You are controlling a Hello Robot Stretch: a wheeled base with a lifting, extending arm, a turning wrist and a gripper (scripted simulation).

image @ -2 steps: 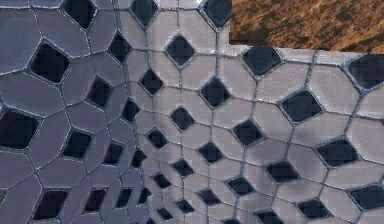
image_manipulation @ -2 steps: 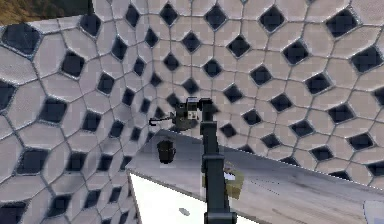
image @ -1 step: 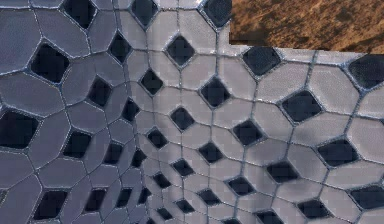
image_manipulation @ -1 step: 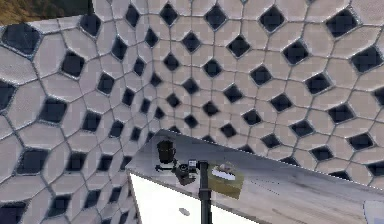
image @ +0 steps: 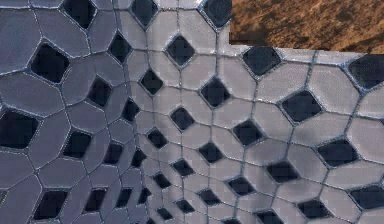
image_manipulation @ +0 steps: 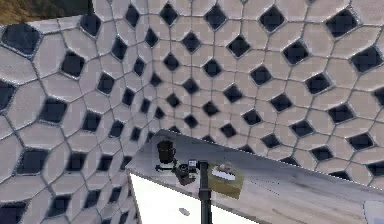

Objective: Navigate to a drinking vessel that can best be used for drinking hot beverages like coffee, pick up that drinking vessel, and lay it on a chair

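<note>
Grey-topped counter (image_manipulation: 300,192) is next to me, so my gripper (image_manipulation: 176,166) is out by the dark cup (image_manipulation: 165,151), prob. to grab it. Can't tell if my fingers (image_manipulation: 180,170) hold anything.

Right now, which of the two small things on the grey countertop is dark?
The upright thing near the countertop's far edge, toward the arm side view's left; the flat tan thing lies by the arm.

Tiled wall (image: 150,110) — pale grey tiles with black insets; counter (image_manipulation: 290,190) — grey top, white front; arm (image_manipulation: 205,200) dark.
</note>
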